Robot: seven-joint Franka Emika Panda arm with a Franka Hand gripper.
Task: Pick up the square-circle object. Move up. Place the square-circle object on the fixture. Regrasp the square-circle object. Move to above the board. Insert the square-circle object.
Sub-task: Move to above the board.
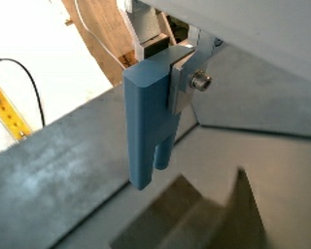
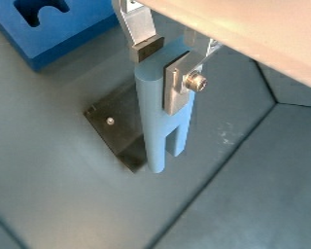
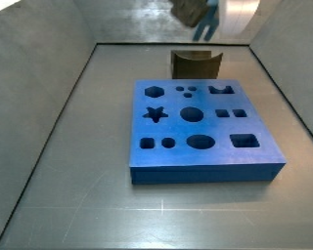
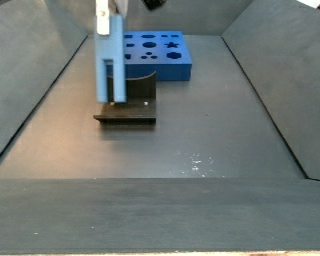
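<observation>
The square-circle object (image 1: 148, 117) is a long pale blue peg hanging upright, its lower end slotted (image 2: 165, 146). My gripper (image 1: 165, 73) is shut on its upper end, with a silver finger plate (image 2: 181, 80) pressed against its side. In both side views the peg (image 4: 109, 65) hangs over the dark fixture (image 4: 127, 115), (image 3: 196, 64); whether they touch I cannot tell. The fixture (image 2: 113, 131) lies directly under the peg's tip, also seen as a dark shape (image 1: 185, 214). The blue board (image 3: 214, 128), (image 4: 170, 62) lies flat beside the fixture, and one corner (image 2: 61, 44) shows in a wrist view.
Grey sloping walls (image 3: 55, 98) enclose the grey floor (image 4: 190, 150) on all sides. Outside the enclosure stand a wooden frame (image 1: 100, 39), a black cable (image 1: 35, 92) and a yellow ruler (image 1: 5, 112).
</observation>
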